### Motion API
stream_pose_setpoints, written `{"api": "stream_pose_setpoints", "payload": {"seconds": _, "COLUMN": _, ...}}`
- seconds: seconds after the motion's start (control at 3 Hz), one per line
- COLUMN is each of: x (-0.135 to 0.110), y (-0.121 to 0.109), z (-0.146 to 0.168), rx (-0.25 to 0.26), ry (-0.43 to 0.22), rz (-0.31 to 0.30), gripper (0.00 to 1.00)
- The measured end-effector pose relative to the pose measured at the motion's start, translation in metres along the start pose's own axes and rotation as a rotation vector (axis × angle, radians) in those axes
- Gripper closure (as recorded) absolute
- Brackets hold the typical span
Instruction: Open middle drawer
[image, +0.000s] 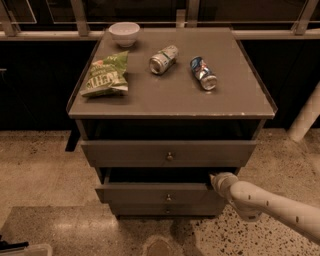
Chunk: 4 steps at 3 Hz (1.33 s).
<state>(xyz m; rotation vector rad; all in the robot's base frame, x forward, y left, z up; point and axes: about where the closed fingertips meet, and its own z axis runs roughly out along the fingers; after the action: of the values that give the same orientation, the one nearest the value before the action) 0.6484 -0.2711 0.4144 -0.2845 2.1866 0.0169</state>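
1. Cabinet (170, 95) – a grey three-drawer unit, taken as the reference for every position below.
2. Top drawer (130, 152) – the tallest front, directly under the cabinet's top. It stands a little proud of the carcass, with a dark gap above it.
3. Middle drawer (140, 192) – second front down the cabinet's face. It sits slightly forward of the bottom drawer (145, 209), with a dark slot showing along its upper edge.
4. Arm (270, 202) – comes in from the cabinet's lower right.
5. Gripper (220, 181) – at the right end of the middle drawer's upper edge, at the cabinet's front right. Whether it is spread or closed, or has hold of the panel, cannot be told.
6. On the cabinet's top: chip bag (105, 75) at left, white bowl (124, 33) at the rear left, silver can (163, 59) and blue can (203, 73) lying near the centre.
7. Knob (168, 197) – centre of the middle front, untouched.
8. Progress, as judged: the drawer is only cracked open, and most of the pull remains.
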Motion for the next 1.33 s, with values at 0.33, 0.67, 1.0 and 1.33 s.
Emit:
{"api": "stream_pose_setpoints", "payload": {"seconds": 0.33, "x": 0.017, "y": 0.005, "z": -0.012, "rx": -0.025, "ry": 0.026, "rz": 0.031, "gripper": 1.00}}
{"api": "stream_pose_setpoints", "payload": {"seconds": 0.67, "x": 0.017, "y": 0.005, "z": -0.012, "rx": -0.025, "ry": 0.026, "rz": 0.031, "gripper": 1.00}}
{"api": "stream_pose_setpoints", "payload": {"seconds": 1.0, "x": 0.038, "y": 0.020, "z": -0.037, "rx": -0.092, "ry": 0.025, "rz": 0.050, "gripper": 1.00}}
{"api": "stream_pose_setpoints", "payload": {"seconds": 1.33, "x": 0.040, "y": 0.023, "z": -0.043, "rx": -0.107, "ry": 0.024, "rz": 0.050, "gripper": 1.00}}
